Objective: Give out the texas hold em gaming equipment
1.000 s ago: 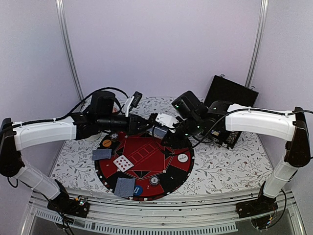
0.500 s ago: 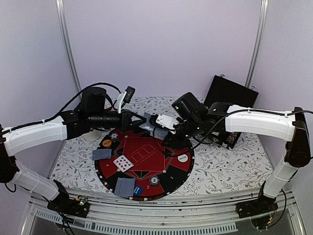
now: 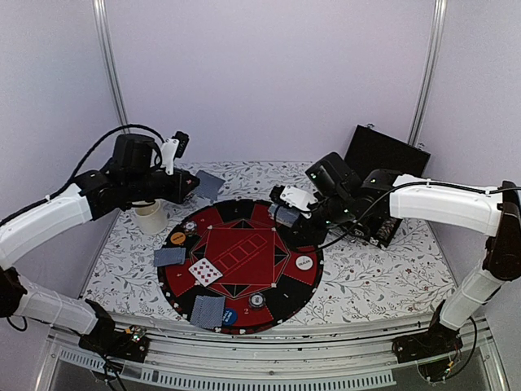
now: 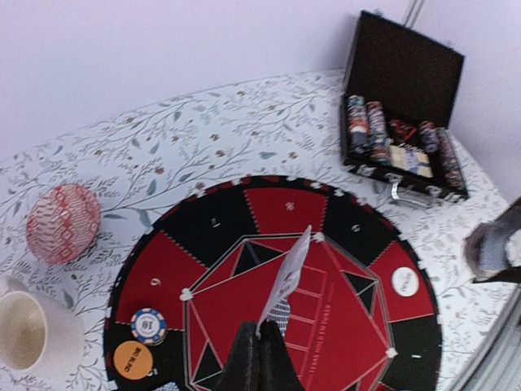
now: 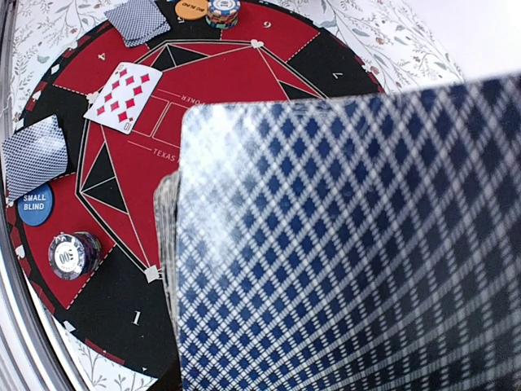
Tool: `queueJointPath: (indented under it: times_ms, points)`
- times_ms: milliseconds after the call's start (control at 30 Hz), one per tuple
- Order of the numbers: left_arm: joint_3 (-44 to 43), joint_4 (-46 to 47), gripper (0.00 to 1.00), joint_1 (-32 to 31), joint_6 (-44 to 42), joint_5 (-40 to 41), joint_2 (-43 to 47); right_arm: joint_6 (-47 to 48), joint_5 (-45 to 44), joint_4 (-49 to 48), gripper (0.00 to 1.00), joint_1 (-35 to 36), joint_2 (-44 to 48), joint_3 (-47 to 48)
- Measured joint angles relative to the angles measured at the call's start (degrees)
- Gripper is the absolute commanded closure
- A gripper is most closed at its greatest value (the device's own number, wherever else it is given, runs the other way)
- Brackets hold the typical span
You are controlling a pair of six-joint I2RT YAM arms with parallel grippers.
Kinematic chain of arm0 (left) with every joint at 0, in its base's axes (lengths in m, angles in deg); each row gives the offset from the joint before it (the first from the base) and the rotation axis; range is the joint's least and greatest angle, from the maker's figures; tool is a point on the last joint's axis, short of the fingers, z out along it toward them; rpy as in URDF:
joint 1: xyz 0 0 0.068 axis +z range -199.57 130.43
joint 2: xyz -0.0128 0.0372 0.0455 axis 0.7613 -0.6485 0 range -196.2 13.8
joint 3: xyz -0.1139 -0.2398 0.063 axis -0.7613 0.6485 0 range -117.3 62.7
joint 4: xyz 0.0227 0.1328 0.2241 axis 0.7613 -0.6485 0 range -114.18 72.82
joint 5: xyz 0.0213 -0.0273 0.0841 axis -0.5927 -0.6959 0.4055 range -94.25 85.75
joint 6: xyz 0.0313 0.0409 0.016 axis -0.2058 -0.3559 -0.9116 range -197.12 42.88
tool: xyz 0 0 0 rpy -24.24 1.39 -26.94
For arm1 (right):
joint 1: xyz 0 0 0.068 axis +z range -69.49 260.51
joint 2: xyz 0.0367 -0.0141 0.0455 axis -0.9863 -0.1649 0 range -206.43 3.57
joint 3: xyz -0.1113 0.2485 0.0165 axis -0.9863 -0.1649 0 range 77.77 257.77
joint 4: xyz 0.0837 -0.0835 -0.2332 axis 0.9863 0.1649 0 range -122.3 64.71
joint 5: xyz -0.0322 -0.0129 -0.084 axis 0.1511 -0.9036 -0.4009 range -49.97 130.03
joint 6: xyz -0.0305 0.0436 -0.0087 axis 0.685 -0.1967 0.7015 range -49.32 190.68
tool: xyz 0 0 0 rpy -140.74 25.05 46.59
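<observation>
My left gripper [image 3: 193, 186] is shut on one grey-blue-backed playing card [image 3: 211, 186] and holds it in the air above the table's back left. In the left wrist view the card [image 4: 286, 275] stands edge-on from the shut fingers [image 4: 248, 358] over the round red and black poker mat [image 4: 244, 220]. My right gripper [image 3: 282, 213] is shut on the deck of cards [image 5: 350, 244] above the mat's far edge; its jaws are hidden behind the deck. On the mat lie a face-up diamonds card [image 5: 122, 96], two pairs of face-down cards [image 5: 37, 155] [image 5: 138, 18], orange [image 3: 177, 239], blue [image 5: 37, 204] and white [image 3: 304, 262] discs, and striped chips [image 5: 73, 254] [image 4: 149, 326].
A white cup [image 3: 151, 218] and a pink patterned bowl [image 4: 63, 222] stand left of the mat. An open black case [image 4: 403, 147] with rows of chips stands at the back right. The table has a leaf-patterned cloth [image 3: 366, 277].
My left gripper has drawn back to the left from the deck, carrying one card with it. My right gripper with the deck has shifted slightly to the right.
</observation>
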Motion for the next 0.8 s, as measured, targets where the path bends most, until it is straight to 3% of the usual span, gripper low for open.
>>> queueJointPath:
  times_ms: [167,500,667,800]
  points:
    - [-1.6,-2.9,1.00,-3.1,-2.8,11.7,-9.2,0.0,-0.5,0.2,0.60,-0.1,1.5,-0.3]
    - [-8.2,-10.3,1.00,-19.2,-7.9,36.1,-32.5,-0.2,-0.6,0.4,0.60,-0.1,2.1,-0.7]
    - [-9.9,-15.1,1.00,-23.9,-7.7,43.2,-39.8,-0.2,-0.5,0.6,0.60,-0.1,2.2,-0.7]
    - [-9.9,-16.8,1.00,-26.2,-7.4,43.6,-42.3,-0.2,-0.5,0.6,0.60,-0.1,2.2,-0.7]
